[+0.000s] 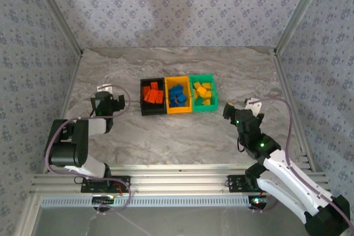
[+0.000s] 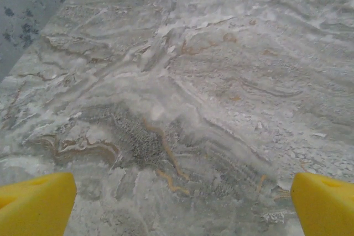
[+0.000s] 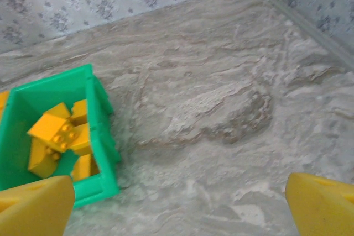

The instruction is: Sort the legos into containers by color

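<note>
Evidently sorting looks done: orange-red studded plastic bricks sit in the black plastic bin, blue bricks in the yellow-orange bin, yellow bricks in the green bin. All lie between the left gripper and right gripper, whose jaws stand spread and bare, likely idle.

No text, label, brand, number or sign can be read. The three joined plastic bins in black, yellow-orange and green, the small studded plastic bricks inside them and the grey marble-patterned table have plain surfaces. The wallpaper carries a flower pattern.
</note>
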You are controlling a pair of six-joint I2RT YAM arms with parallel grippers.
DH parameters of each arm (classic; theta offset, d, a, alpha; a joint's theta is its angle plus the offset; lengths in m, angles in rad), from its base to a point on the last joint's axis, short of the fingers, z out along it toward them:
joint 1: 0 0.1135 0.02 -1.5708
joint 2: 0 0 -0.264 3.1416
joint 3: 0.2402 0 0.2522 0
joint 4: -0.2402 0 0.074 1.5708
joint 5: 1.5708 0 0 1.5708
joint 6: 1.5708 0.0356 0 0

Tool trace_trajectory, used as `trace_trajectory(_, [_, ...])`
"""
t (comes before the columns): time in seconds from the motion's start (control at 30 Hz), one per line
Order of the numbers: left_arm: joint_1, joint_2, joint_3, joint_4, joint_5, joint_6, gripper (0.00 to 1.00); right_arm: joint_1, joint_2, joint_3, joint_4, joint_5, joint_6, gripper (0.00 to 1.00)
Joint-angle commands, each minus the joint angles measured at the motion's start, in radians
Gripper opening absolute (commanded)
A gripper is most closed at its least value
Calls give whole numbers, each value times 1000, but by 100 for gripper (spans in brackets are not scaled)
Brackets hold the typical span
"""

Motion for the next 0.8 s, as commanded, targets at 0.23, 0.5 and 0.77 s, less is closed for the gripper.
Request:
trace_trajectory(0.23, [36, 5, -37, 135, 107, -10, 100, -368, 164, -157, 490, -111, -296, 100])
trace_trajectory(0.5, [36, 6, -38, 134, 108, -9, 100, -478, 593, -148, 910, -268, -429, 100])
trace_trajectory(0.77, [35, 5, -37, 132, 109, -10, 100, -495, 878, -72, 1046, -404, -486, 100])
